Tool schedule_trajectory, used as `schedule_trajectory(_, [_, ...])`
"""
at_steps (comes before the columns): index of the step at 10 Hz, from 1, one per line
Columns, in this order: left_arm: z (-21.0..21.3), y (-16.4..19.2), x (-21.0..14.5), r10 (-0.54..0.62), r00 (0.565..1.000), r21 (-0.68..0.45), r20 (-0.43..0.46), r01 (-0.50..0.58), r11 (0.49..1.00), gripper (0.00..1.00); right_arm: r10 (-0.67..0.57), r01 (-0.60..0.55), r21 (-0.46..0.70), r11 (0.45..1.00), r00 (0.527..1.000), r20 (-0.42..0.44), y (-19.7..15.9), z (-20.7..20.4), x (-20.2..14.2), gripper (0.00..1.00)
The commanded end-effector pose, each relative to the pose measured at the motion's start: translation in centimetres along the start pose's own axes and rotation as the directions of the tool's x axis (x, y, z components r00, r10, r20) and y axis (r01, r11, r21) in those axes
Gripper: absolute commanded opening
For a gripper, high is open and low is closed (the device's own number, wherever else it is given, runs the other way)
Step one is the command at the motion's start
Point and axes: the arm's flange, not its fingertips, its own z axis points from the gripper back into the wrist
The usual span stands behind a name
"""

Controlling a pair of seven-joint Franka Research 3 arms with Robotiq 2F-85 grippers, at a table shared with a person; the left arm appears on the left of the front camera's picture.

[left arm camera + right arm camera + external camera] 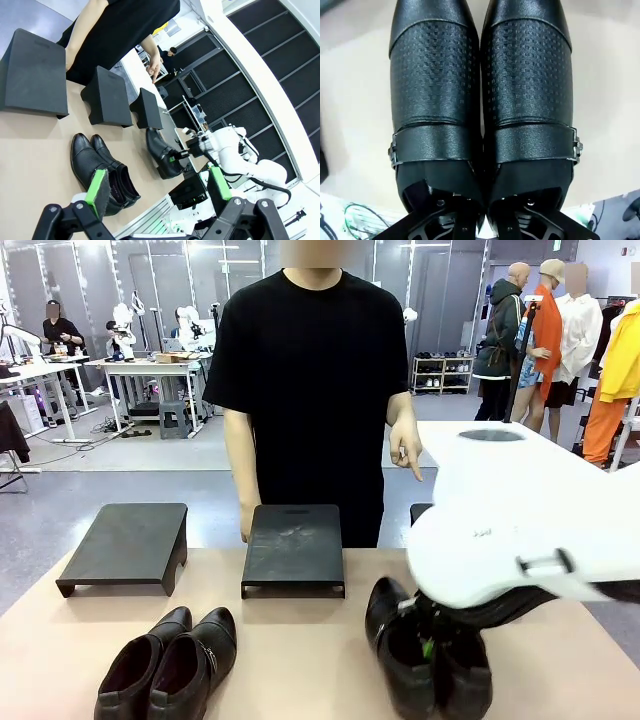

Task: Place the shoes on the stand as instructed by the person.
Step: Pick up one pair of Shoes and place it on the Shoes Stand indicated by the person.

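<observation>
Two pairs of glossy black shoes are at the table's near side. The buckle-strap pair (425,655) (480,100) is at the front right, low over the tabletop. My right gripper (430,628) (482,202) is shut on it, one finger in each shoe, pinching the inner walls together. The other pair (170,660) (102,170) lies at the front left. My left gripper (159,185) hangs open above the table with nothing between its green pads. The person (300,380) stands at the far side; one hand (408,455) points down toward the right stand (420,510).
Three black stands line the far half of the table: left stand (125,540), middle stand (293,545), and the right one mostly hidden behind my white right arm (520,530). Bare tabletop (300,640) lies between the two pairs.
</observation>
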Motion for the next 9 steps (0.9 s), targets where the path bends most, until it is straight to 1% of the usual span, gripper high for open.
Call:
schedule_trajectory(1, [0.1, 0.1, 0.2, -0.028, 1.0, -0.016, 0.004, 0.028, 0.999, 1.0, 0.046, -0.047, 0.003, 0.999, 0.994, 0.1, -3.2, 5.7, -0.5, 0.0])
schedule_trajectory(3, [0.1, 0.1, 0.2, -0.028, 1.0, -0.016, 0.004, 0.028, 0.999, 1.0, 0.093, -0.091, -0.02, 0.996, 0.985, 0.147, -5.7, 9.7, 1.7, 0.0])
schedule_trajectory(4, [0.1, 0.1, 0.2, -0.028, 1.0, -0.016, 0.004, 0.028, 0.999, 1.0, 0.116, -0.113, -0.024, 0.993, 0.978, 0.174, -7.4, 12.0, 3.4, 0.0])
schedule_trajectory(5, [0.1, 0.1, 0.2, -0.028, 1.0, -0.016, 0.004, 0.028, 0.999, 1.0, 0.13, -0.126, -0.03, 0.992, 0.972, 0.197, -8.7, 13.3, 5.0, 0.0])
schedule_trajectory(8, [0.1, 0.1, 0.2, -0.028, 1.0, -0.016, 0.004, 0.028, 0.999, 1.0, 0.136, -0.143, 0.017, 0.99, 0.97, 0.201, -11.6, 14.1, 9.5, 0.0])
schedule_trajectory(9, [0.1, 0.1, 0.2, -0.028, 1.0, -0.016, 0.004, 0.028, 0.999, 1.0, 0.137, -0.145, 0.022, 0.989, 0.965, 0.225, -12.0, 14.0, 10.3, 0.0])
